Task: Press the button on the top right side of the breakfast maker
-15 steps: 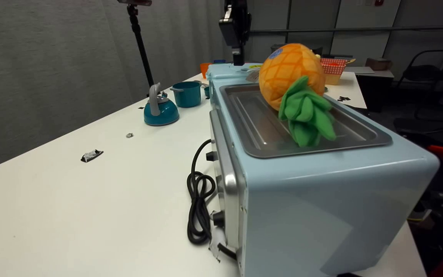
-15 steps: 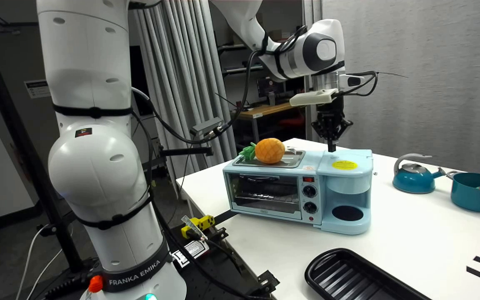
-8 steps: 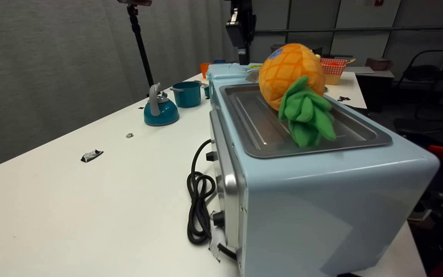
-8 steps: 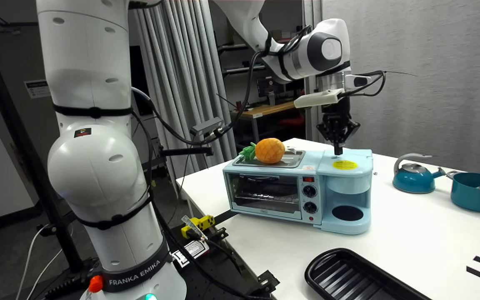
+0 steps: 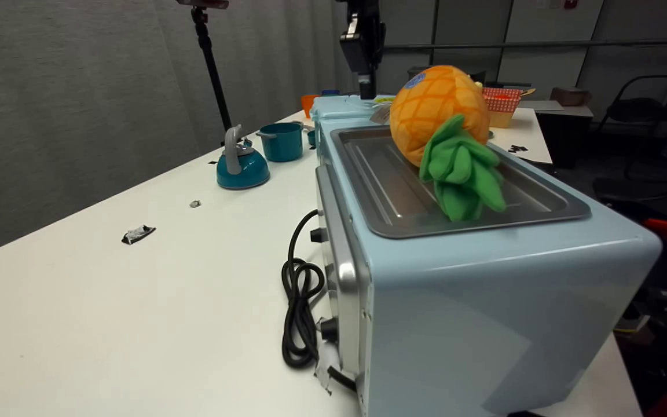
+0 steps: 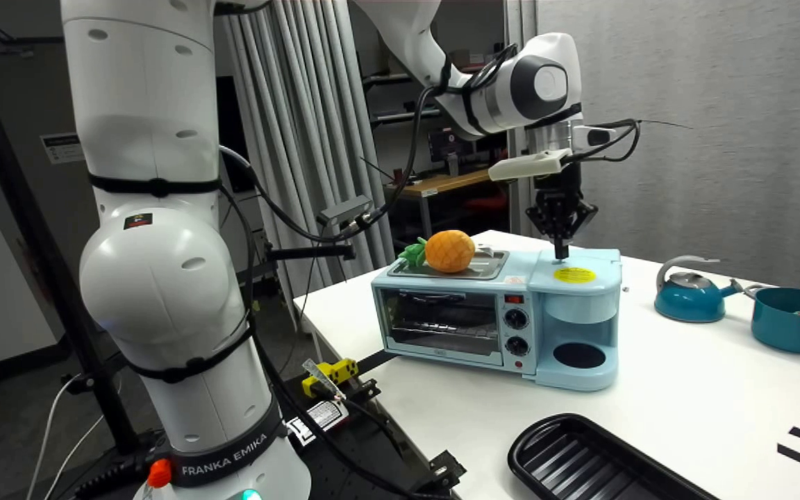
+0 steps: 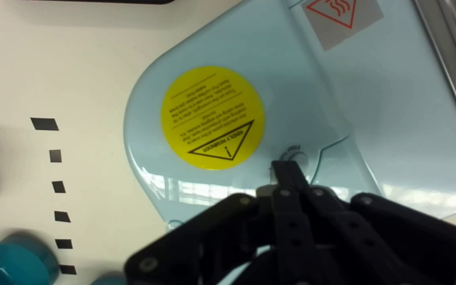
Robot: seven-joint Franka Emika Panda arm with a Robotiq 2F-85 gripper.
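Note:
The pale-blue breakfast maker (image 6: pixel 580 305) stands on the white table; it also fills the right of an exterior view (image 5: pixel 501 301). In the wrist view its lid (image 7: pixel 279 71) has a small round raised button (image 7: pixel 301 159) with printed letters beside it. My gripper (image 7: pixel 287 163) is shut and empty, fingers pressed together and pointing down. Its tips lie over the lid beside the button and partly hide it and its letters. In both exterior views the gripper (image 6: pixel 561 255) (image 5: pixel 367 95) is at the lid's top; I cannot tell whether the tips touch it.
A plush pineapple (image 6: pixel 450 251) lies on the appliance's metal tray. A teal kettle (image 6: pixel 690 297) and teal pot (image 6: pixel 796 321) stand beside the appliance. A black ridged pan (image 6: pixel 598 465) lies in front. A black cord (image 5: pixel 299 301) lies coiled on the table.
Over the last second my gripper has moved a little right in both exterior views. In the last half second it has shifted only slightly. The appliance has not moved.

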